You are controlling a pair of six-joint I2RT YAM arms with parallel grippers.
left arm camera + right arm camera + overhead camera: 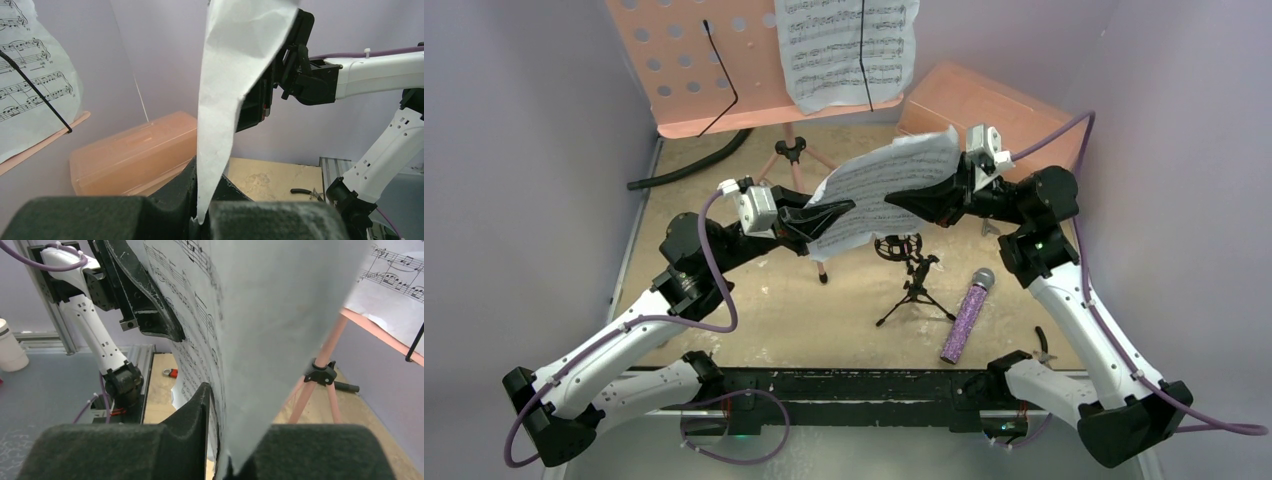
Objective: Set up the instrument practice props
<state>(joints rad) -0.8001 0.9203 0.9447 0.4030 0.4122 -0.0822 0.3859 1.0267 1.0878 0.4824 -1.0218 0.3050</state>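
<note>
The pink perforated music stand (pixel 689 62) stands at the back on tripod legs, with one white sheet-music page (pixel 844 50) clipped on its right half. A second sheet-music page (pixel 879 190) hangs in the air in front of the stand, held from both sides. My left gripper (pixel 829 212) is shut on its lower left edge (pixel 220 125). My right gripper (pixel 902 200) is shut on its right edge (pixel 270 340). The purple glitter microphone (pixel 967 315) lies on the table at the front right. The small black tripod mic stand (pixel 911 280) stands beside it, its ring mount empty.
A salmon plastic box (pixel 984 105) sits at the back right, also in the left wrist view (pixel 135 157). A black hose (pixel 694 165) lies at the back left. Black-handled pliers (pixel 1042 345) lie at the front right. A red-handled tool (pixel 170 373) shows under the page.
</note>
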